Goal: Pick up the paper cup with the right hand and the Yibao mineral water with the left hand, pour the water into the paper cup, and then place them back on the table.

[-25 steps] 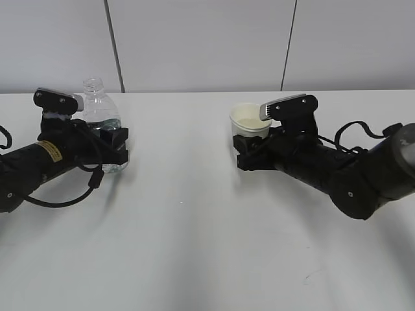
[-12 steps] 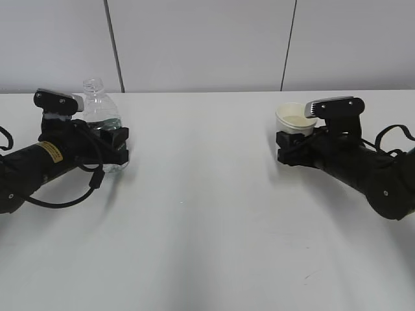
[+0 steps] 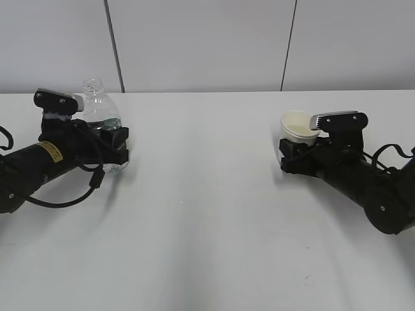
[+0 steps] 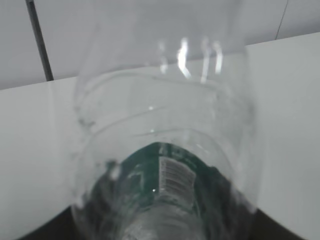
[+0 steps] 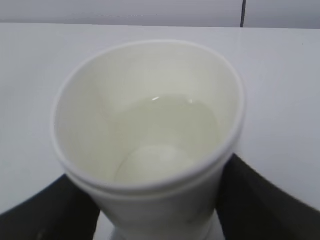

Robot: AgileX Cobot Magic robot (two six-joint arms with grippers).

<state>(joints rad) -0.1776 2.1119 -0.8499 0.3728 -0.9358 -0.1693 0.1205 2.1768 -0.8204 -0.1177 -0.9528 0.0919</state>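
Note:
The Yibao mineral water bottle (image 3: pixel 97 107) stands upright and uncapped at the far left of the table (image 3: pixel 201 214). My left gripper (image 3: pixel 113 146) is shut on its lower body; the left wrist view shows the clear ridged body and green label (image 4: pixel 165 165) filling the frame. The white paper cup (image 3: pixel 297 126) is at the right, with my right gripper (image 3: pixel 290 155) shut on its lower part, low over the table. In the right wrist view the cup (image 5: pixel 150 125) holds some water, and black fingers (image 5: pixel 260 200) flank it. I cannot tell whether the cup touches the table.
A pale panelled wall (image 3: pixel 207 45) runs along the table's far edge. Both black arms lie low on the table, the left one with a cable looped beside it (image 3: pixel 94 184).
My right gripper has carried the cup to the right and a little lower, away from the middle of the table. The left gripper and the bottle have not moved.

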